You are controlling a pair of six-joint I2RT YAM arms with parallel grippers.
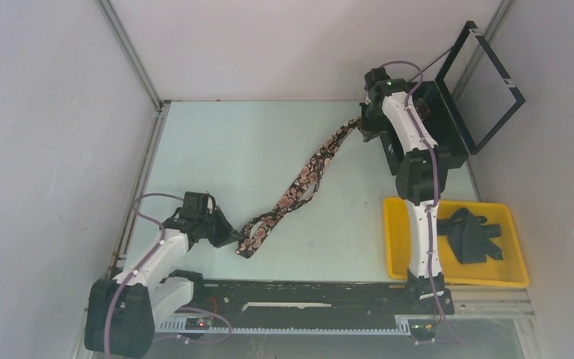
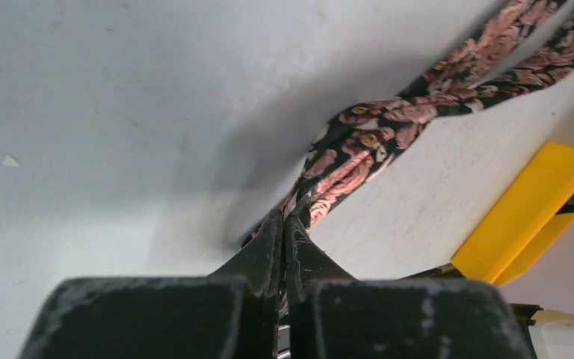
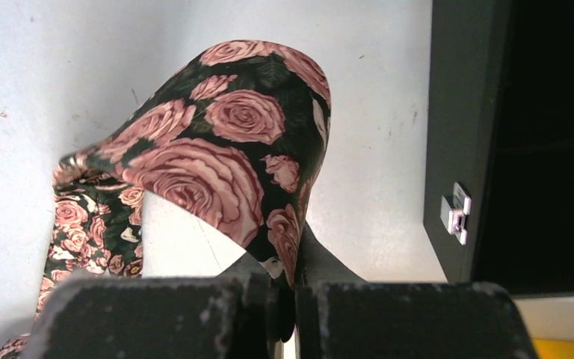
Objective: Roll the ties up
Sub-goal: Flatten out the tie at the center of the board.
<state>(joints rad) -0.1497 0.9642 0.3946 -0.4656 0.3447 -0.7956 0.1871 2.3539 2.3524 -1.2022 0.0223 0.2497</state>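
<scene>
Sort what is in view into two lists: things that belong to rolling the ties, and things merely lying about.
Belong: rose-patterned tie, clamped by the left gripper and right gripper; dark ties heaped in the yellow tray.
Lying about: black box with open lid.

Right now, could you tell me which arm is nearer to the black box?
The right arm, clamping the tie at its far end just beside the black box. The left arm clamps the near end, far across the table.
</scene>
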